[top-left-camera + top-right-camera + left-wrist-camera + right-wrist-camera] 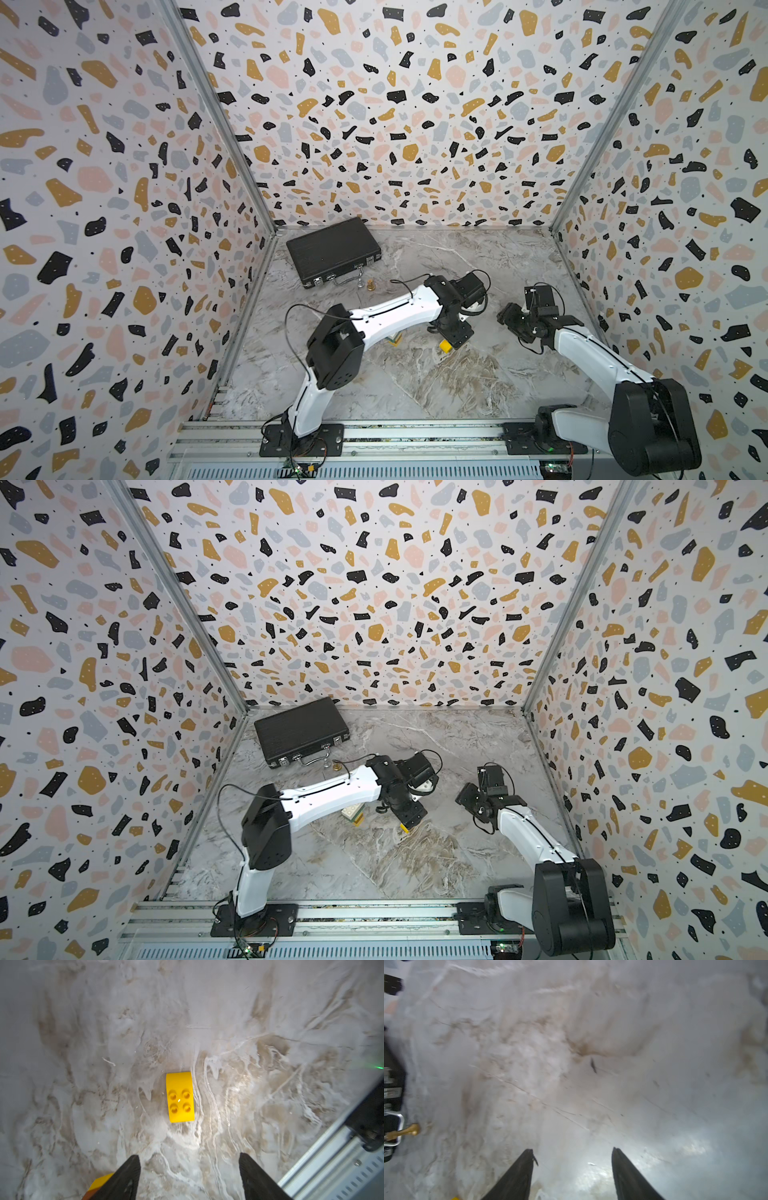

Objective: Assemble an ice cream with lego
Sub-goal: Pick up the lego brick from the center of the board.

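Note:
A rounded yellow lego brick (180, 1098) lies studs-up on the marble, ahead of my left gripper (189, 1159), whose jaws stand open and apart from it. In both top views it shows as a yellow spot (445, 345) (403, 829) beside the down-pointing left gripper (455, 334). A yellow and orange-brown piece (99, 1183) peeks from behind one finger. A white brick on a green one (353, 814) lies half hidden under the left forearm. My right gripper (572, 1152) (509, 318) hangs open over bare marble with nothing between its fingers. A whole ice cream is out of view.
A black briefcase (332, 249) lies at the back left, with a small brass knob-like object (369, 285) (404, 1132) near its handle. Patterned walls close in three sides. An aluminium rail (415, 434) runs along the front and carries both arm bases.

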Robot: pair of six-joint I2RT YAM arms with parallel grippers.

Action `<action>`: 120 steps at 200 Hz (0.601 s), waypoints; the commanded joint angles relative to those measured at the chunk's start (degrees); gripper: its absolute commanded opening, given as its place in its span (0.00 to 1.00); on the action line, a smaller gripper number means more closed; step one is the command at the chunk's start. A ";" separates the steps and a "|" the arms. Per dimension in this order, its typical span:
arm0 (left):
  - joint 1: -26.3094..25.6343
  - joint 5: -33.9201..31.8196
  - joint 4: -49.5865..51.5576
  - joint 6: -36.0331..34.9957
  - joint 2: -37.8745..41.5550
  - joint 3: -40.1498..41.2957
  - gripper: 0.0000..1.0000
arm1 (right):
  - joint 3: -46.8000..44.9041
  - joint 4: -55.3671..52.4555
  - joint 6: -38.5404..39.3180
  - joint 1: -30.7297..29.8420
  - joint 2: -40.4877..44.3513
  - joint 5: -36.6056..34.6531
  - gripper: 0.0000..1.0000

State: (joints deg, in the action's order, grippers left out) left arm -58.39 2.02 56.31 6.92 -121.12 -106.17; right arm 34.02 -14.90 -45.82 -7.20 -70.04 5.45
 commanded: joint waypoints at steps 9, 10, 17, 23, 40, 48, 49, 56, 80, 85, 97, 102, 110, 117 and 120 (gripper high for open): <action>0.29 -0.25 4.59 0.19 -6.38 -6.64 0.73 | -1.50 7.07 -2.60 -0.10 1.94 -3.58 0.62; 0.25 -0.26 4.59 0.24 -6.53 -6.75 0.73 | -1.59 7.16 -2.60 -0.09 1.93 -3.64 0.62; 0.36 -0.36 4.58 0.55 -7.72 -7.47 0.73 | -1.84 7.48 -2.84 -0.10 1.84 -3.70 0.61; 0.53 -0.60 4.71 0.89 -8.61 -8.02 0.72 | -2.09 7.80 -2.95 -0.12 1.84 -3.53 0.61; 1.24 -0.36 5.82 1.50 -10.88 -9.31 0.69 | -2.72 8.81 -3.25 -0.14 1.72 -3.18 0.61; 1.51 -0.17 5.60 1.59 -11.22 -9.17 0.68 | -2.86 9.05 -3.31 -0.09 1.51 -2.93 0.61; 1.52 -0.17 5.53 1.60 -11.32 -9.11 0.68 | -2.88 9.07 -3.40 -0.05 1.50 -2.92 0.61; 1.70 0.19 4.97 1.86 -11.44 -8.82 0.67 | -2.86 9.25 -3.46 -0.09 1.32 -2.74 0.61; 1.88 0.98 4.41 2.19 -12.26 -8.79 0.59 | -2.91 9.73 -3.49 -0.13 1.05 -2.37 0.60; 1.88 1.05 4.42 2.25 -12.33 -8.86 0.57 | -2.91 9.64 -3.53 -0.09 1.05 -2.29 0.60; 1.88 1.40 4.33 2.15 -12.78 -8.93 0.53 | -2.91 9.67 -3.49 -0.09 1.14 -2.29 0.60; 1.88 1.47 4.37 2.30 -12.95 -9.03 0.52 | -2.91 9.62 -3.49 -0.08 1.22 -2.37 0.59; 1.88 1.58 4.53 2.46 -13.37 -9.29 0.52 | -2.89 9.67 -3.44 -0.09 1.31 -2.38 0.59; 1.88 1.78 4.80 2.42 -13.77 -9.53 0.51 | -2.91 9.59 -3.38 -0.09 1.40 -2.46 0.59; 1.88 1.97 4.89 2.50 -13.91 -9.58 0.51 | -2.91 9.54 -3.32 -0.07 1.47 -2.42 0.59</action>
State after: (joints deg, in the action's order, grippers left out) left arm -56.64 2.74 59.68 8.67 -133.12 -113.69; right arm 31.27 -5.69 -48.90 -7.20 -69.65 3.38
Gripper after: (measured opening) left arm 0.518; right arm 0.592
